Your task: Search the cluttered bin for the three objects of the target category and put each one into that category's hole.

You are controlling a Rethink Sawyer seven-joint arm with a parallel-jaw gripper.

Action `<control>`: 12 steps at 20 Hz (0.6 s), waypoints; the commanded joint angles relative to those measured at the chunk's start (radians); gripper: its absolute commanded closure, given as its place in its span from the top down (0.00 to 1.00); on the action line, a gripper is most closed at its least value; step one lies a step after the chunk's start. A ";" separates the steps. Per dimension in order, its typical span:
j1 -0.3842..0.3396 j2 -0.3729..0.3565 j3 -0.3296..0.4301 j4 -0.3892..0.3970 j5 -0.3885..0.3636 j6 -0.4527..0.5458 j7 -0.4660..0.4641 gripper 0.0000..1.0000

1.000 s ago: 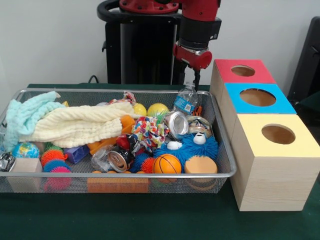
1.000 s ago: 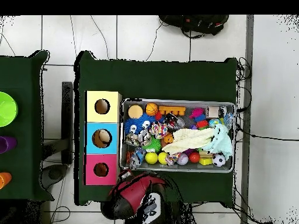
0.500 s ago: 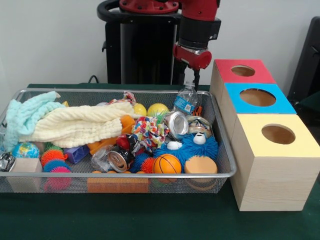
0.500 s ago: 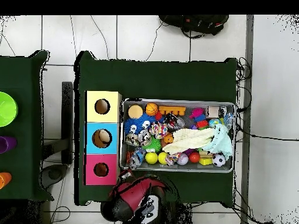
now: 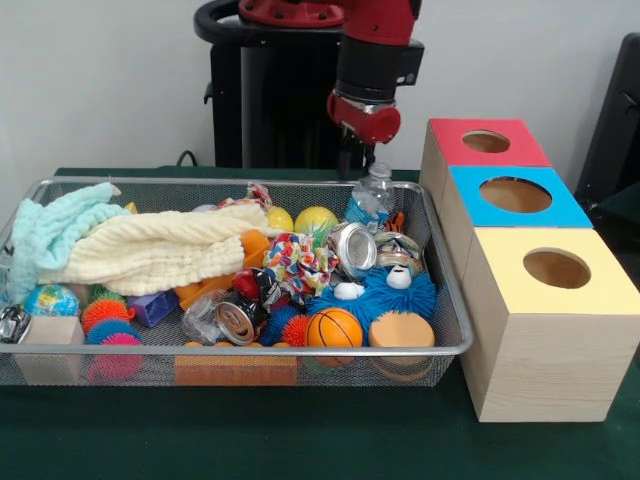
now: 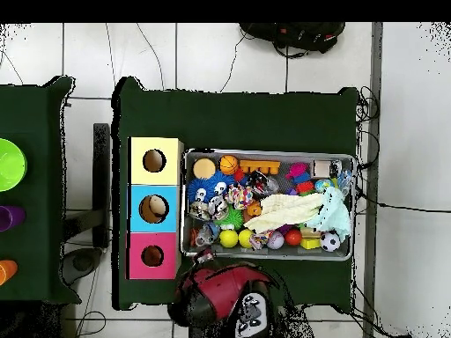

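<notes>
Red-and-black gripper (image 5: 357, 160) hangs over the basket's (image 5: 452, 348) far rim, by the red box; it is open. Plastic bottle (image 5: 371, 198) sits just below it. No duck clearly visible; orange patch beside the cream towel (image 5: 160, 247) may be one. Risk: a descent here snags bottle or rim. Red box's hole (image 5: 486, 141) is empty.

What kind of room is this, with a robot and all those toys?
Probably a robotics lab: a red robot arm stands over a wire basket of toys, beside three wooden boxes with holes, and cables trail over the tiled floor.
</notes>
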 commanded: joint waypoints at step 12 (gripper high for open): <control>-0.441 -0.014 0.372 -0.115 0.025 0.132 -0.164 1.00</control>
